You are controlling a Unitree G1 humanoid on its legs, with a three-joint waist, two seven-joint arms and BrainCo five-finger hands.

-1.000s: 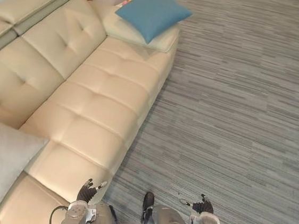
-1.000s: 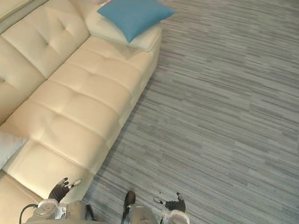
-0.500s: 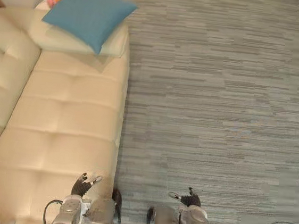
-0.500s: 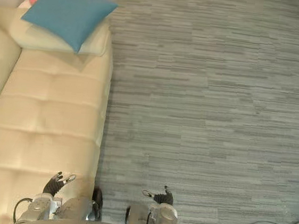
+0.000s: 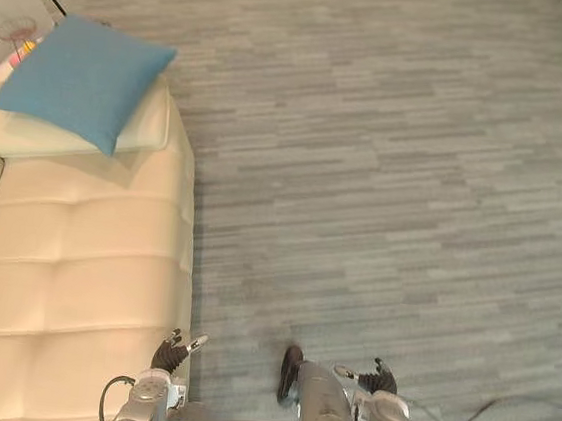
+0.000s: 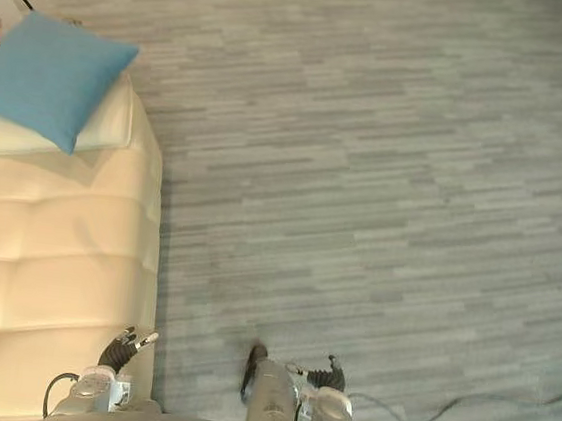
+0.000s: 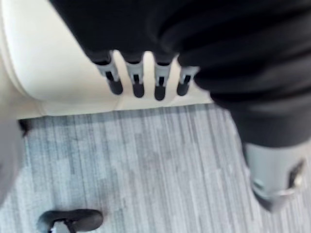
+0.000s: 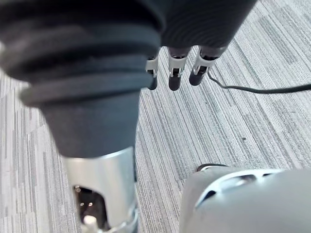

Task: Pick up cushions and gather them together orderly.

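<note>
As my left eye showed, the blue cushion (image 5: 79,79) lay on a cream cushion (image 5: 149,126) at the sofa's (image 5: 73,279) far end, well apart from my left hand (image 5: 171,352) and right hand (image 5: 374,380). By the left wrist view my fingers (image 7: 137,83) hung straight and empty over the sofa's front edge. By the right wrist view they hung straight and empty above the floor (image 8: 228,126). Soft and light, I judged; best pinched at opposite edges.

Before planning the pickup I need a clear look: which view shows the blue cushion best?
Left eye view: the whole blue cushion lies on a cream cushion at the sofa's end. The right eye view clips its left corner. The wrist views face carpet and sofa edge.
</note>
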